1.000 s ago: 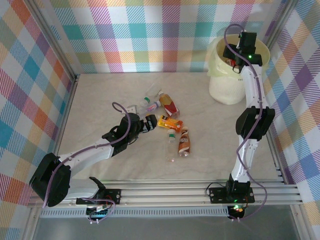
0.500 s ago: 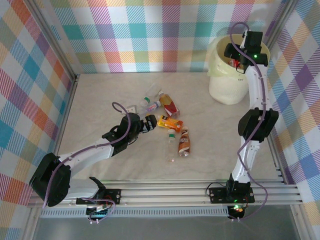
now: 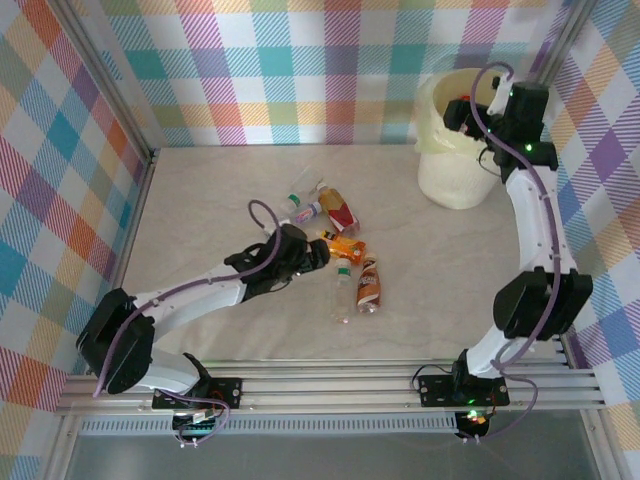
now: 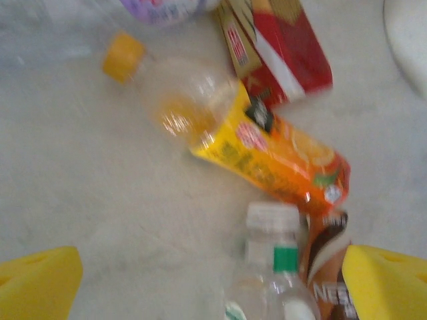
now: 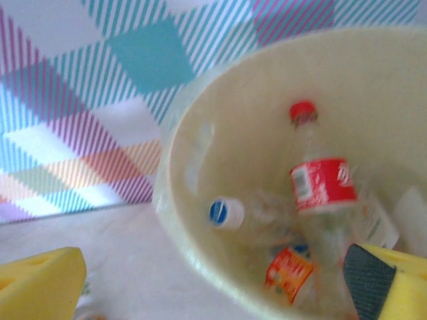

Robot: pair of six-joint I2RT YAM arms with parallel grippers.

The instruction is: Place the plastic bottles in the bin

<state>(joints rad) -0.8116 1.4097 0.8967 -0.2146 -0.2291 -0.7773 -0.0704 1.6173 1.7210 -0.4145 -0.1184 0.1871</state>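
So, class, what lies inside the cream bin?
Inside the bin lie a red-capped bottle with a red label, a blue-capped bottle and an orange-labelled bottle. These cover the bin's floor, so anything beneath them cannot be seen.

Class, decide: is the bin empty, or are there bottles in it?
Not empty: the bin contains a red-labelled bottle and a blue-capped one.

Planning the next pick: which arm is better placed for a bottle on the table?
Left. The left gripper hangs open right over the orange-labelled bottle on the table; the right gripper is open up at the bin, far from it.
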